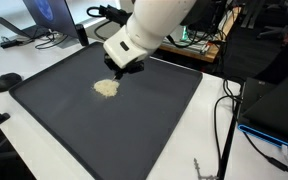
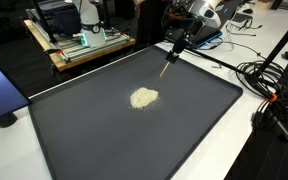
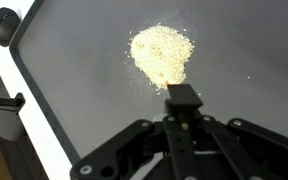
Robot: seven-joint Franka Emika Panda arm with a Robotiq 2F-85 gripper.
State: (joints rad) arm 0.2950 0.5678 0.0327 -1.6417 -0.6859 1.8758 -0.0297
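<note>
Gripper (image 3: 184,108) clenched on thin stick (image 2: 168,62), hovering beside grain pile (image 3: 162,55) near middle of dark mat (image 1: 134,130). Likely approach step; next needs stick tip lowered at pile edge.

Matt dark mat, grainy pale heap.
I see the mat (image 3: 74,100) as smooth, dull grey; the heap (image 3: 162,55) coarse, crumbly; gripper (image 3: 184,105) matt black plastic; its stick (image 2: 168,62) pale, wood-like.

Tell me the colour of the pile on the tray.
Pale beige pile on a dark grey tray; clearest in the wrist view.
</note>
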